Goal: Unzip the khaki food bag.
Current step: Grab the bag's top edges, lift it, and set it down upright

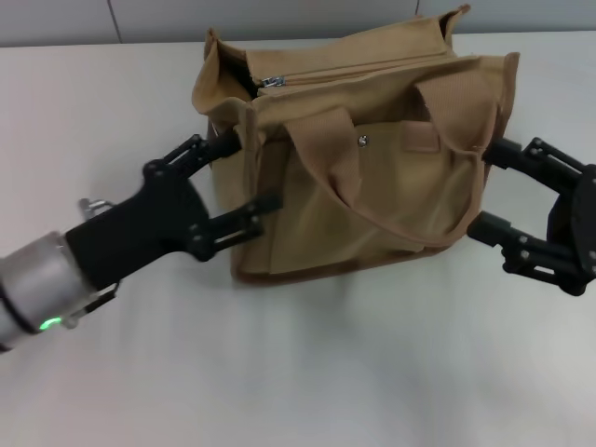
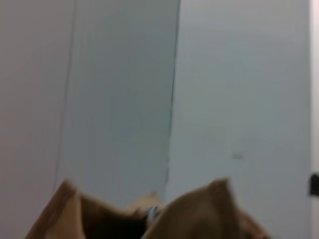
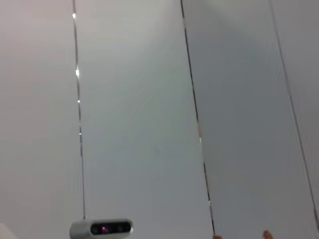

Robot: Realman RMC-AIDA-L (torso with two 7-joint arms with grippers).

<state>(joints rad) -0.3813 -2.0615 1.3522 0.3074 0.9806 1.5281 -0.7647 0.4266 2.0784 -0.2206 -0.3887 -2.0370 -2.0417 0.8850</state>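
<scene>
Bag (image 1: 372, 177) between both grippers – left gripper (image 1: 244, 177) fingers apart, right gripper (image 1: 482, 188) fingers apart, tips in view.

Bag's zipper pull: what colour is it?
Silver, on the khaki food bag; zipper pull shows best in head view.

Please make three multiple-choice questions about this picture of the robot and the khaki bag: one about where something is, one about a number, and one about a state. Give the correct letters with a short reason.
1. Where is the zipper pull on the khaki food bag?
A. At the end near the left claw
B. At the end near the right claw
C. In the middle

2. How many strap handles show on the bag?
A. One
B. Two
C. Four

3. How does the left claw stand?
A. Shut on the zipper pull
B. Open, with the bag's end between its fingers
C. Raised far above the bag

Answers:
1 A, the silver pull lies at the bag's left end.
2 B, two wide straps show.
3 B, its fingers are spread along the bag's end; the right claw is open at the other end.
</scene>
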